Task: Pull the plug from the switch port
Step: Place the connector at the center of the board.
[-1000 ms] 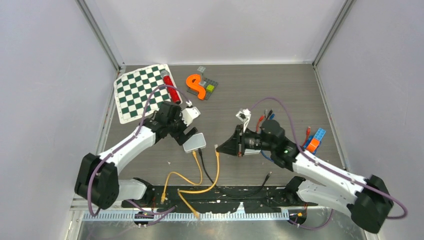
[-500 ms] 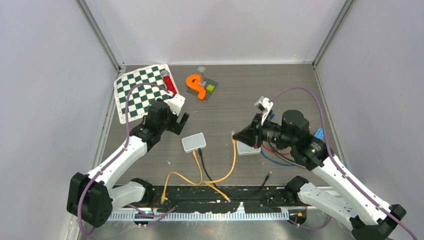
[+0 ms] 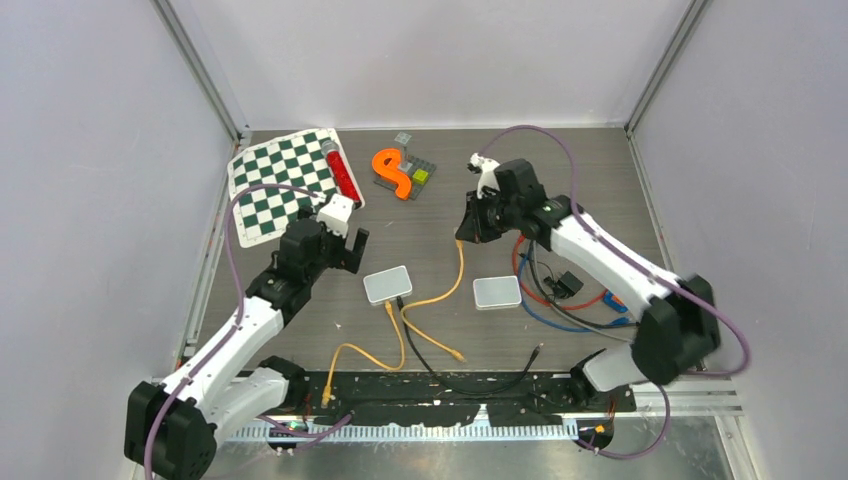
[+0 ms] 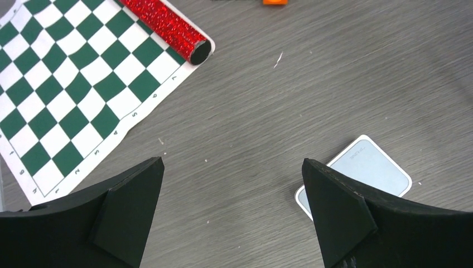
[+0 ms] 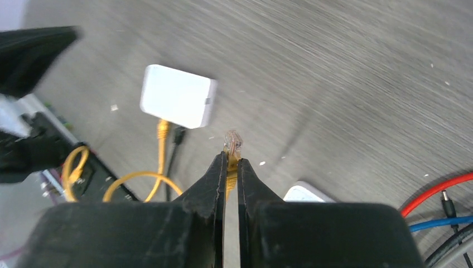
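The white switch (image 3: 387,285) lies flat mid-table with a yellow cable (image 3: 391,318) and a black cable (image 3: 404,312) still plugged into its near side. My right gripper (image 3: 463,231) is shut on a yellow cable's plug (image 5: 232,138) and holds it in the air, behind and to the right of the switch. The clear plug tip sticks out past the fingertips (image 5: 218,167). Its cable (image 3: 450,285) hangs down to the table. My left gripper (image 3: 350,252) is open and empty, just left of the switch. The left wrist view shows the switch (image 4: 363,167) by the right finger (image 4: 340,212).
A second white box (image 3: 497,292) lies right of the switch beside red, blue and black cables (image 3: 560,300). A chessboard mat (image 3: 278,185) with a red glitter tube (image 3: 341,175) lies far left. An orange S-shape on bricks (image 3: 393,172) sits at the back.
My right gripper has carried the yellow plug away from the switch, to the right and then toward the back. My left gripper has stayed open and drawn back left.
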Controlling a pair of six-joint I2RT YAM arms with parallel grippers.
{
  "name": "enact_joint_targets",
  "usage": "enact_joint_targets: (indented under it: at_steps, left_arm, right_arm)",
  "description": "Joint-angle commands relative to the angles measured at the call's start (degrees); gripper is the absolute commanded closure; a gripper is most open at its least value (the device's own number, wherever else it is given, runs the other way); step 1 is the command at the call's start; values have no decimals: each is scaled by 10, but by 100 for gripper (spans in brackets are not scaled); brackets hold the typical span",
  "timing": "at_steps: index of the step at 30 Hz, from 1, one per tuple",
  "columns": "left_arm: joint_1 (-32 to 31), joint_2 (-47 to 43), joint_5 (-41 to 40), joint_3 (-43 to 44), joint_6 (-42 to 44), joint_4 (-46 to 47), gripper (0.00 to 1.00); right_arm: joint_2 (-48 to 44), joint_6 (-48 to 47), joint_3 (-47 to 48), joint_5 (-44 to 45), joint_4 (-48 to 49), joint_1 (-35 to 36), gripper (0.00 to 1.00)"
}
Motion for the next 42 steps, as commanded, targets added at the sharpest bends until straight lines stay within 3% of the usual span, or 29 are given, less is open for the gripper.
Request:
enact_joint_targets:
  at_steps: [1,7,9,11,15,18,22,27,32,36,42]
  left_arm:
    - [2,-10,35,1,19,39,0]
    - [2,33,70,31,51,-22,0]
    - [2,34,89,27,52,-16,0]
    - [2,35,96,23,57,-11,1]
    - [2,29,98,17,69,-2,0]
    - [2,29,107,10,79,12,0]
    - [2,38,113,12,82,13,0]
    - [2,37,77,7,68,16,0]
    - [2,14,8,1,48,14,0]
    - [2,-8,-92,-6,34,2,1]
    - [2,-21,-50,-15,64,2,0]
  right_arm:
    - [137,-9,55,40,-23,-20,94]
    - [325,-32,217,64,-84,-27,90]
    - [367,-39,264,84,-109,-27,85]
    - [392,-43,296,92,-132,-27,71]
    - [365,-42,296,75,-119,-27,51]
    - [286,-35,256,43,-97,-27,46]
    - [185,9,162,-37,-24,-18,46]
    - [113,105,30,-68,97,45,54]
    - [151,123,42,-12,85,137,62]
    - [196,128,60,-5,90,183,64]
    - [285,103,137,50,2,221,66]
